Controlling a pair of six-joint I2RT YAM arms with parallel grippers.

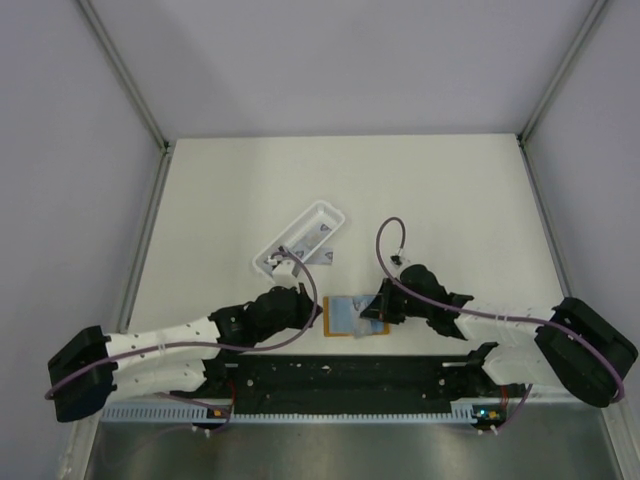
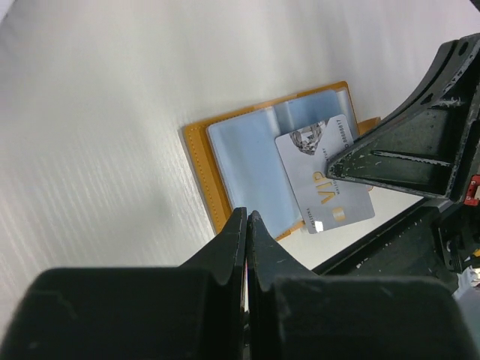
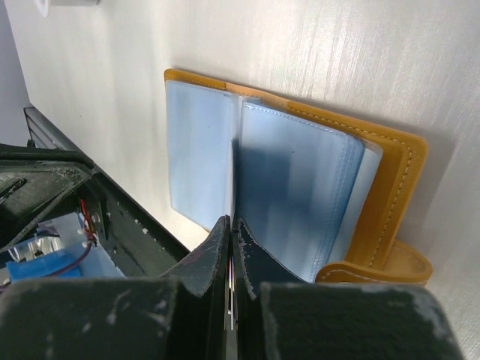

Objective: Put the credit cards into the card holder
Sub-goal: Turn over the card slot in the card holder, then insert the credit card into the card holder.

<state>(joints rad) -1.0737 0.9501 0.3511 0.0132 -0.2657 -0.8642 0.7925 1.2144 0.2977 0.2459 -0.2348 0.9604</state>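
Observation:
The card holder [image 1: 343, 318] lies open near the table's front edge, orange-tan outside with pale blue clear sleeves [image 2: 247, 161] [image 3: 300, 180]. A silver credit card [image 2: 322, 176] marked VIP lies tilted over the holder's right sleeves. My right gripper [image 1: 378, 312] [image 3: 232, 220] is shut on its edge, and the card shows only as a thin sliver between the jaws in the right wrist view. One right finger [image 2: 409, 154] covers the card's right side. My left gripper [image 1: 312, 306] [image 2: 247, 213] is shut with nothing in it, its tips just left of the middle of the holder's left edge.
A long white tray [image 1: 335, 212] sits diagonally behind the holder with more cards [image 1: 305, 240] in it. A small dark-marked piece [image 1: 322, 258] lies beside it. The black base rail [image 1: 340, 375] runs along the front edge. Metal frame posts stand at the table's corners.

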